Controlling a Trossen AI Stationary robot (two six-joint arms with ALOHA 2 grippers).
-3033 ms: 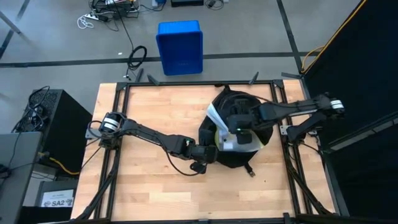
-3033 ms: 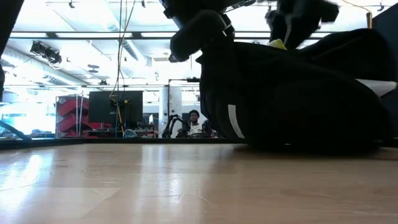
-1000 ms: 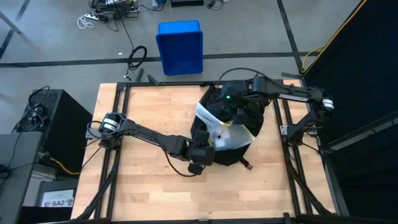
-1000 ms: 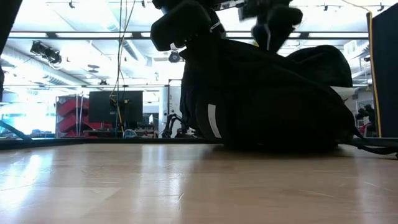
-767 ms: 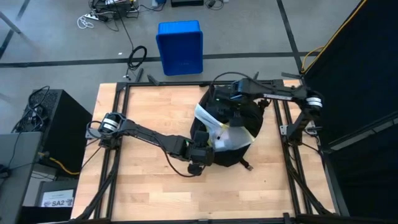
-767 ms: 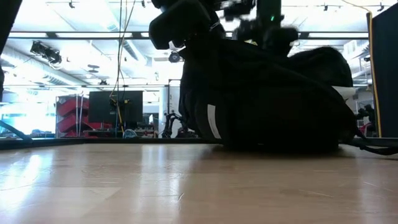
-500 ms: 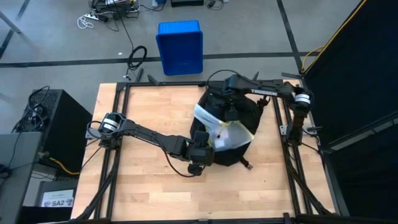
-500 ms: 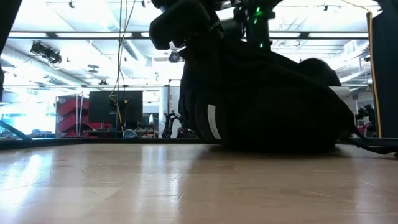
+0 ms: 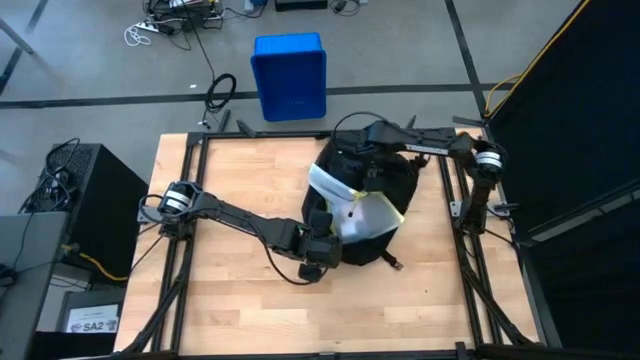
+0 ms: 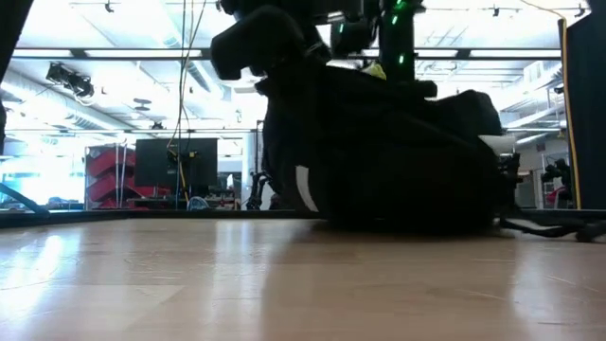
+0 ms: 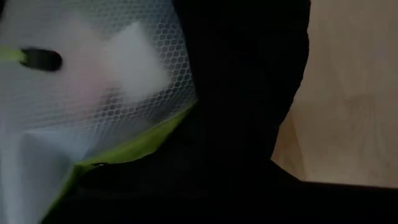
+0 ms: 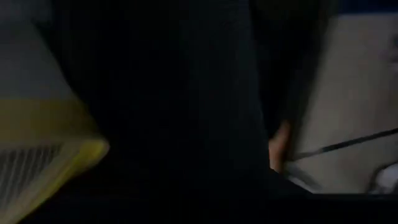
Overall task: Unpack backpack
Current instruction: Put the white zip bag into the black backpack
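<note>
The black backpack [image 9: 378, 190] lies on its side on the wooden table, right of the middle. Its opening is turned up, showing a white mesh pocket with a lime edge [image 9: 362, 215]. In the low view the backpack [image 10: 398, 161] rests on its underside, a white stripe [image 10: 303, 189] at its left end. My left gripper [image 9: 322, 243] is at the backpack's near left rim. My right gripper [image 9: 368, 168] reaches down from the far side onto the backpack's far part. Black fabric [image 12: 174, 93] fills its wrist view, so its fingers are hidden. My left gripper is shut on the backpack's rim at its near left end [image 11: 249, 155], beside the mesh pocket [image 11: 93, 81]. It slants down from the table's left side. The fingers are hidden by the fabric. The backpack stays on the table. My right gripper is down among the black fabric at the backpack's far part. Whether it holds anything I cannot tell.
A blue plastic bin [image 9: 289, 75] stands on the floor beyond the table's far edge. A loose strap end [image 9: 396, 265] trails from the backpack toward the near edge. Bare wood [image 9: 240, 310] lies left of and in front of the backpack.
My right gripper has swung from the backpack's right middle toward the table's far side and sunk onto the backpack's far part. The backpack has slid a little toward the table's left edge.
</note>
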